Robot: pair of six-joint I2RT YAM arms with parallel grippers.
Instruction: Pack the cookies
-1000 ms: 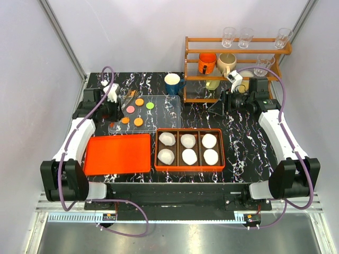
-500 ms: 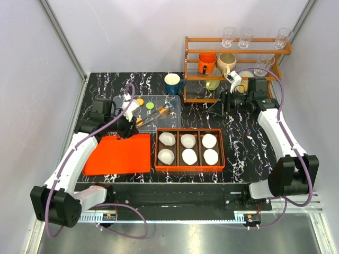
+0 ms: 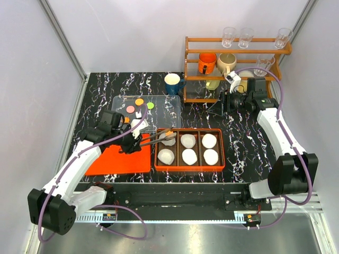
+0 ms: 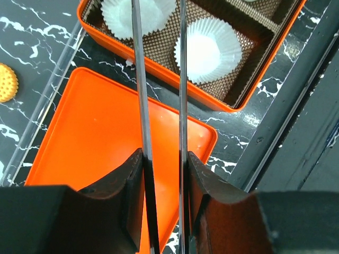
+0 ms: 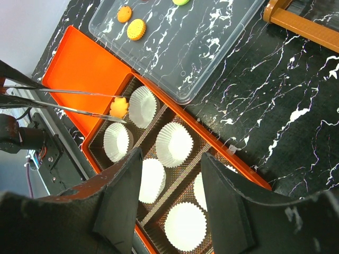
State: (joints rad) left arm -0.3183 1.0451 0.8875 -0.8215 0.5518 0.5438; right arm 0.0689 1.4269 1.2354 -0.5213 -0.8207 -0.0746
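One orange cookie [image 5: 118,107] hangs pinched at the tips of long metal tongs [image 4: 139,79] beside the rim of a white paper liner [image 5: 144,106] in the far-left compartment of an orange six-slot box [image 3: 189,168]. The left hand [image 4: 161,159] is clenched on the tongs, reaching over a flat orange tray [image 3: 114,159]. The other cookies [image 3: 139,101], among them a pink and a green one, lie on a clear plastic sheet [image 3: 169,103] behind the box. The right hand [image 5: 169,154] hovers released, fingers spread and empty, near a wooden rack [image 3: 238,52] at the tabletop's [image 3: 243,148] far right.
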